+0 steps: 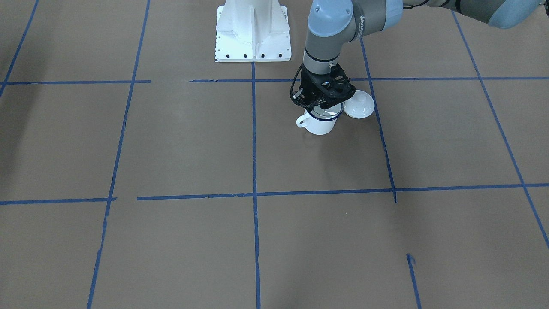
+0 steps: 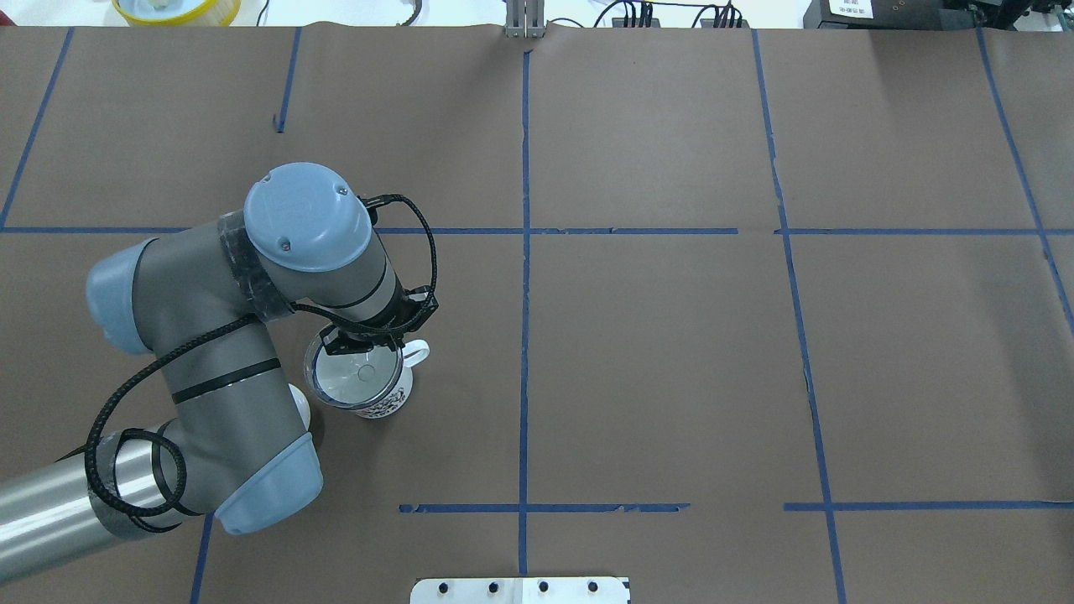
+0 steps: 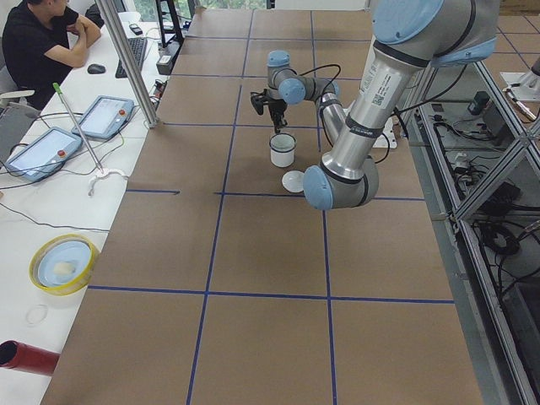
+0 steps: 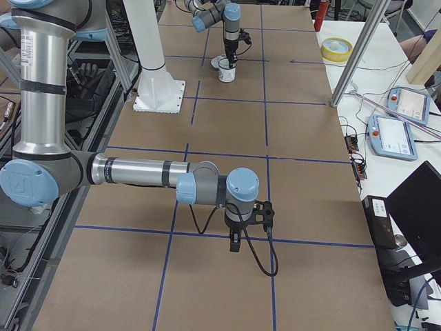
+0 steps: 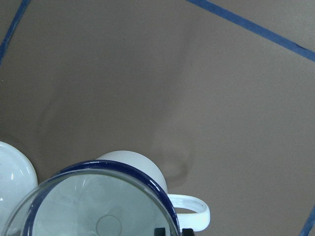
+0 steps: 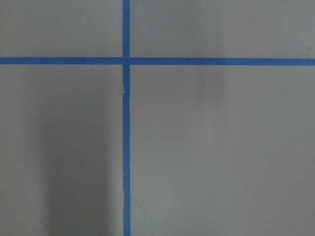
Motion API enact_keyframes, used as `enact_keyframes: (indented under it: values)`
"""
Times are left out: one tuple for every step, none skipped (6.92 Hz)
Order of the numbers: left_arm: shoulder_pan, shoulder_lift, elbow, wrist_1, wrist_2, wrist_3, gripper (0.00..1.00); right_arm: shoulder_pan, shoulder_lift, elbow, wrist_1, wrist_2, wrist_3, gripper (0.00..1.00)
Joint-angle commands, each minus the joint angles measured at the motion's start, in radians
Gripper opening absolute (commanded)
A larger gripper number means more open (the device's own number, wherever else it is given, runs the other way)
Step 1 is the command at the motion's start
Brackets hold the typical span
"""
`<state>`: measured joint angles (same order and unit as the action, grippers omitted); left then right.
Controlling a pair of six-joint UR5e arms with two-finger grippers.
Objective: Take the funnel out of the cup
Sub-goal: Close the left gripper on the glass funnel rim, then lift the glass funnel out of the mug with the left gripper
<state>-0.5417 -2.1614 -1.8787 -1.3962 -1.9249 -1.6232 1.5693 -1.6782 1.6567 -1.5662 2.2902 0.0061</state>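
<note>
The white cup (image 1: pixel 319 125) with a dark blue rim stands on the brown table, its handle (image 2: pixel 416 352) towards the table's middle. The clear funnel (image 2: pixel 356 377) sits in its mouth. My left gripper (image 2: pixel 369 341) hangs straight over the cup's handle side. In the left wrist view its two black fingertips (image 5: pixel 160 231) stand close together astride the funnel's rim (image 5: pixel 123 172), shut on it. My right gripper (image 4: pixel 235 245) points down over bare table far from the cup. It is open.
A white round knobbed lid (image 1: pixel 359 105) lies on the table touching or just beside the cup, on the robot's left side of it. The white robot base (image 1: pixel 253 36) stands behind. A yellow dish (image 3: pixel 63 263), tablets and an operator (image 3: pixel 42 38) are past the table's edge.
</note>
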Motion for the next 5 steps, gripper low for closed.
enact_keyframes:
  values:
    - [-0.007, -0.003, -0.035, 0.006, 0.001, -0.01, 0.0, 0.0, 0.0, 0.0, 0.0, 0.0, 0.0, 1.0]
    - [-0.032, -0.005, -0.089, 0.017, 0.001, -0.015, 0.0, 0.0, 0.0, 0.0, 0.0, 0.0, 0.0, 1.0]
    - [-0.068, -0.011, -0.136, 0.057, 0.0, -0.017, 0.0, 0.0, 0.0, 0.0, 0.0, 0.0, 0.0, 1.0]
    - [-0.104, -0.017, -0.166, 0.066, 0.0, -0.017, 0.0, 0.0, 0.0, 0.0, 0.0, 0.0, 0.0, 1.0]
    - [-0.166, -0.02, -0.181, 0.065, 0.001, -0.017, 0.0, 0.0, 0.0, 0.0, 0.0, 0.0, 0.0, 1.0]
